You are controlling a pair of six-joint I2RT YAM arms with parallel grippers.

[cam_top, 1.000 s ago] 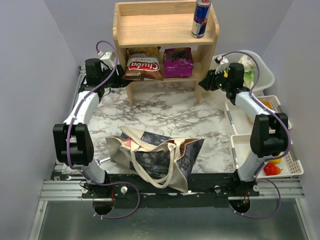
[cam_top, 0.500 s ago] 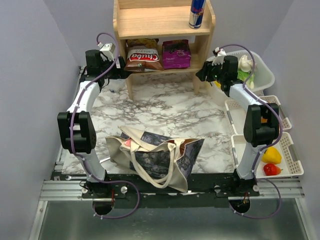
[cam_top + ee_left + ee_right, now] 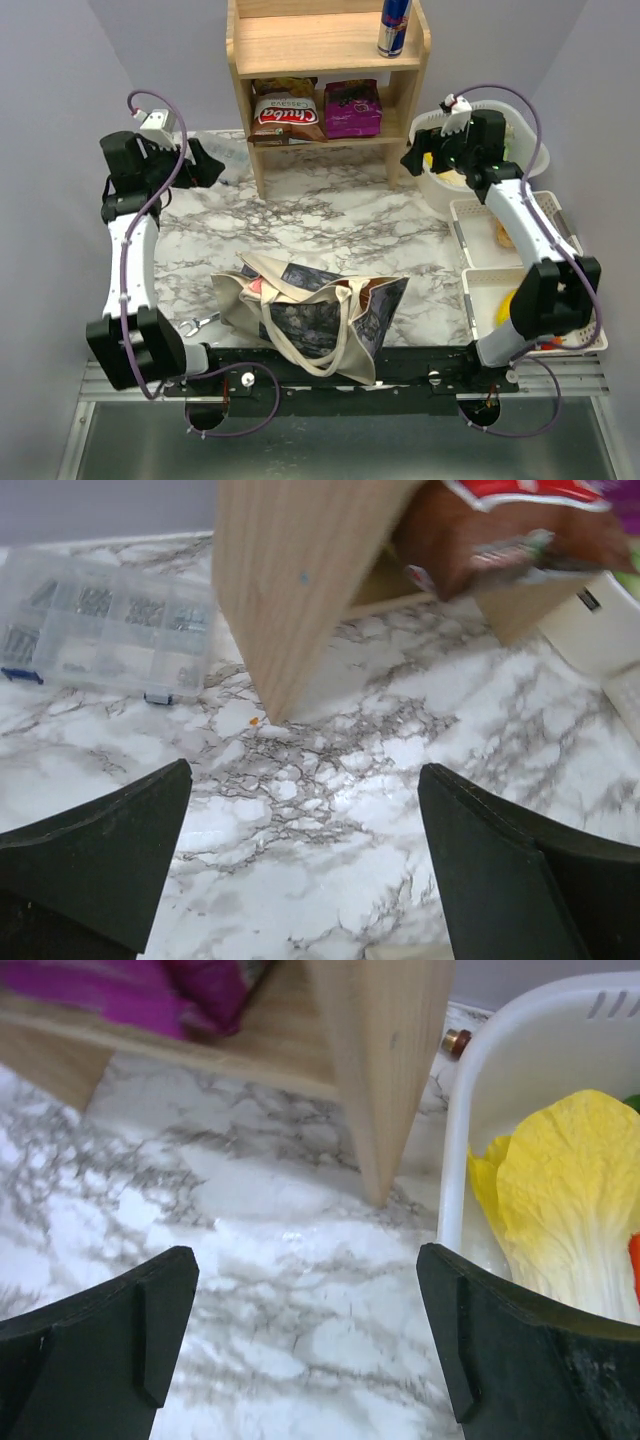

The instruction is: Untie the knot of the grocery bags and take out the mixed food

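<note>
Top external | left pincer (image 3: 302, 775) wide | right pincer (image 3: 307, 1255) wide | tote (image 3: 320, 310) at near edge of table (image 3: 330, 215)

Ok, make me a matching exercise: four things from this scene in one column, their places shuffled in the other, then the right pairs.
Things:
1. drink can
2. Chuba chip bag
3. purple snack bag
4. canvas tote

Places:
A. lower shelf, right side
B. marble table, near edge
C. top shelf of the wooden shelf unit
D. lower shelf, left side

Pairs: 1-C, 2-D, 3-A, 4-B.
</note>
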